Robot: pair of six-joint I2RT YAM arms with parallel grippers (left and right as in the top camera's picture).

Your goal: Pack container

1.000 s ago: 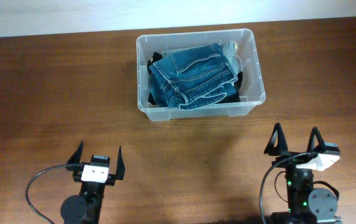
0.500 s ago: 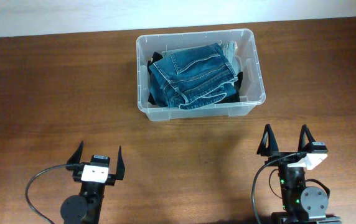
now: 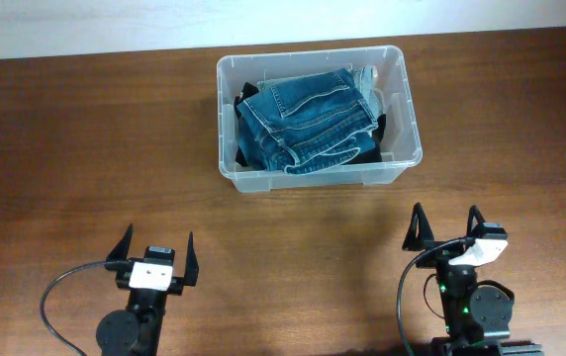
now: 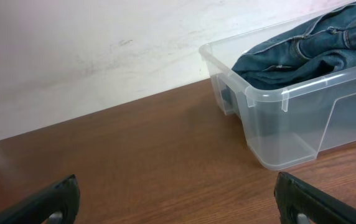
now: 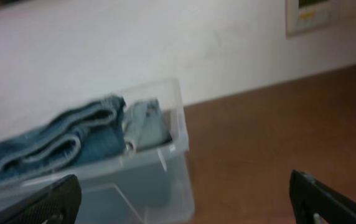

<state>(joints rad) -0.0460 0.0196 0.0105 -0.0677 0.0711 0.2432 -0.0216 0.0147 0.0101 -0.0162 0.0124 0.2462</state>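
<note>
**Overhead view.** The container [image 3: 315,179] stands upright on the wooden table [image 3: 65,148]. It lies toward 12 o'clock from the table's middle, near the far edge and the white wall [image 3: 85,25]. Its long sides run from 9 to 3 o'clock.

**Contents.**
- Folded blue jeans [image 3: 308,119] fill most of the interior and rise to about rim height.
- A dark garment [image 3: 235,154] shows beneath them at the 8 o'clock and 3 o'clock edges.
- A pale grey-blue item [image 3: 368,79] lies in the 1 o'clock corner.

**Left gripper** [image 3: 158,235]. It sits at 7 o'clock from the container, well apart from it, with its fingers pointing to 12 o'clock. The jaws are spread wide, with nothing between them and nothing touched. A black cable [image 3: 49,297] loops out at 9 o'clock of its arm.

**Right gripper** [image 3: 445,214]. It sits at 5 o'clock from the container, near but clear of it, with its fingers pointing roughly to 12 o'clock. The jaws are spread wide and hold nothing.

**Left wrist view.** Both fingertips show at the lower corners, with wood between them. The container is at 2 o'clock.

**Right wrist view.** The picture is blurred. The container is at 8 o'clock, and the jeans show over its rim.
</note>
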